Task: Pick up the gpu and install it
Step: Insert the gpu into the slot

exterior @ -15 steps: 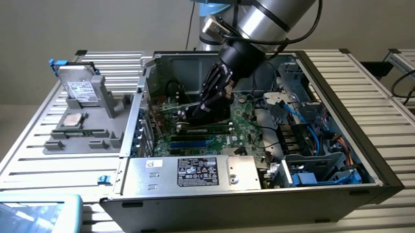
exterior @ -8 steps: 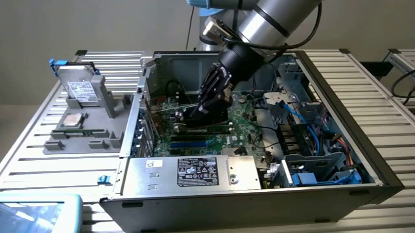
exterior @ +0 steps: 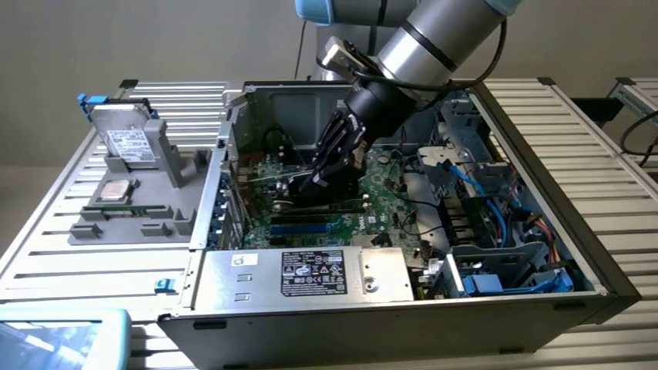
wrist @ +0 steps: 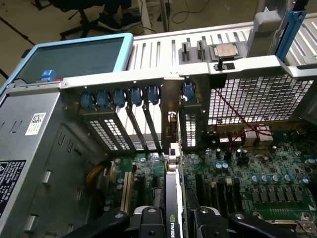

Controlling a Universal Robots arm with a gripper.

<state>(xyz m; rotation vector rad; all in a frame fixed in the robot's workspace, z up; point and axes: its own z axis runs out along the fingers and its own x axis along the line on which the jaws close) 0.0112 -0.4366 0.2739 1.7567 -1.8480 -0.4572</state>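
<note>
Black two-fingered gripper (wrist: pixel 176 220) pinching the gpu (wrist: pixel 173 196), a thin card seen edge-on, NVIDIA logo on its upper edge, upright over the green motherboard (wrist: pixel 257 173). Alongside, grey metal power supply (wrist: pixel 29 163) with white barcode sticker, print unreadable. Farther back, round blue clips (wrist: pixel 133 96) above the rear slots.

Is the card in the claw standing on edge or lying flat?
On edge: the gpu stands upright in the claw's grip, over the motherboard. Whether it is seated in a slot, I cannot tell.
</note>
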